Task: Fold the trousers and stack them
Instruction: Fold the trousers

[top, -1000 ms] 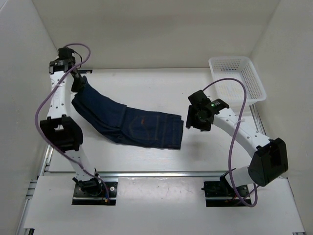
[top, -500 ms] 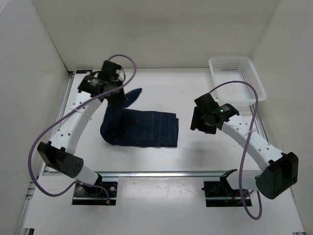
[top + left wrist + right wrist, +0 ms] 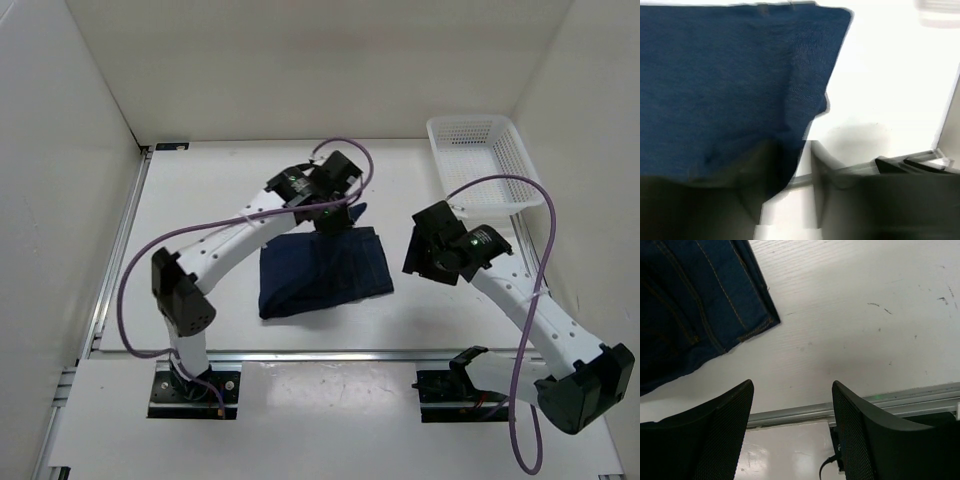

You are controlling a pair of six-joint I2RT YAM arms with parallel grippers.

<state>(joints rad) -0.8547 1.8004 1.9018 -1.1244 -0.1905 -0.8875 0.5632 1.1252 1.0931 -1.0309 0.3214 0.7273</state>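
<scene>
Trousers (image 3: 320, 270): dark navy denim, unpatterned. Stitching (image 3: 720, 282): tan, in paired lines. Table (image 3: 200, 220): white, faint grey scuffs. Basket (image 3: 470, 120): white lattice mesh. Cable (image 3: 500, 179): purple.

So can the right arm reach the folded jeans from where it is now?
Probably yes: the right pincer hangs open just beside the trousers, only bare table between them, and the left pincer sits at their far edge, clear of that path.
</scene>
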